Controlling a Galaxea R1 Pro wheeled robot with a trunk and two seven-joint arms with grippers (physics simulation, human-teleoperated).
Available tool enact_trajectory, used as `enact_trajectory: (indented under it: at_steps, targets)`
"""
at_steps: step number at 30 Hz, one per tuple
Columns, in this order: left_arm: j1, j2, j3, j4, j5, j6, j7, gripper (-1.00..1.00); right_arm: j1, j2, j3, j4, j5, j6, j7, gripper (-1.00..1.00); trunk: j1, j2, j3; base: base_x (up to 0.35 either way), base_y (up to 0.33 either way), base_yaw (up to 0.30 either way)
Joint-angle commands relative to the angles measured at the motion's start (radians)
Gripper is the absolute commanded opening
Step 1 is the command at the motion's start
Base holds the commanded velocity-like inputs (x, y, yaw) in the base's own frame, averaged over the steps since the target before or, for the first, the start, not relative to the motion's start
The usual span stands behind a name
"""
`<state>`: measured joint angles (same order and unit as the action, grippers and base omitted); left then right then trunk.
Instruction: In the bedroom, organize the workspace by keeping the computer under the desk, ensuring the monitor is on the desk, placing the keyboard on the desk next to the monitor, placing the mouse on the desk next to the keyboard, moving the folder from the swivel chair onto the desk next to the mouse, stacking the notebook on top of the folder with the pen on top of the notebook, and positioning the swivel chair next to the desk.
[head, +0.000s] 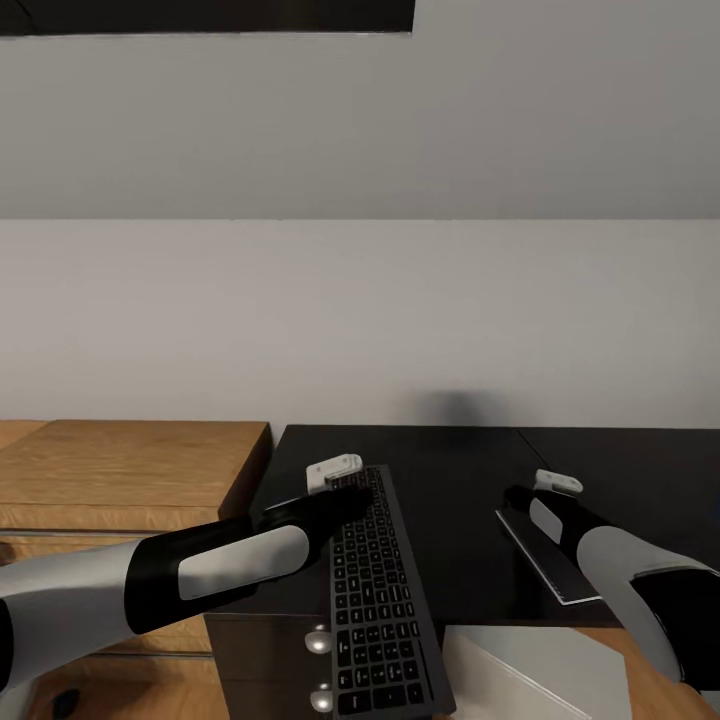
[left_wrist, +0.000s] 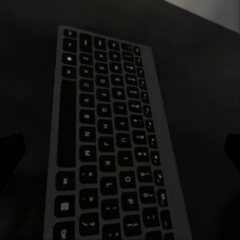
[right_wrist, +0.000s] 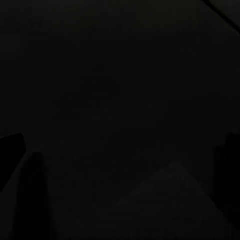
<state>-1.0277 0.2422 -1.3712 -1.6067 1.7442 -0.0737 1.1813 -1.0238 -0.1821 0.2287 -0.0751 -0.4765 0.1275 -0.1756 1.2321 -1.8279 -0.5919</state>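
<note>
Both arms reached up from the bottom corners of the head view. At bottom centre lay the keyboard (head: 378, 600), set lengthwise on the dark worktop (head: 450, 500) with its near end overhanging the front edge. The left end effector (head: 345, 482) hovered at the keyboard's far end; the left wrist view showed its fingers (left_wrist: 11, 150) spread wide, at either edge of the frame, with the keys between. At lower right, the right end effector (head: 545, 495) sat over a flat dark folder-like slab (head: 545, 560), perhaps touching it. Its wrist view was too dark, so I cannot tell its state. A wooden cabinet (head: 130, 465) stood at left.
</note>
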Motion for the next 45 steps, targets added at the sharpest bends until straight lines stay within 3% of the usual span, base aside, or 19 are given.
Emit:
enact_trajectory:
  at_steps: [1, 25, 45]
  targets:
    - [-0.002, 0.000, -0.002, -0.001, 0.005, -0.008, 0.001, 1.00, 0.001, 0.000, -0.015, 0.010, -0.026, 0.011, -0.002, 1.00, 0.000, 0.000, -0.001, 0.000, 0.000, 0.000]
    - [-0.002, 0.003, -0.002, -0.001, 0.006, -0.005, -0.001, 1.00, 0.001, -0.002, -0.016, 0.009, -0.025, 0.014, -0.002, 1.00, 0.000, 0.000, -0.001, -0.003, 0.000, 0.000]
    - [-0.002, 0.002, -0.003, -0.001, 0.006, -0.003, -0.002, 1.00, 0.001, -0.002, -0.016, 0.009, -0.025, 0.014, -0.003, 1.00, 0.000, 0.000, -0.001, -0.128, 0.000, 0.000]
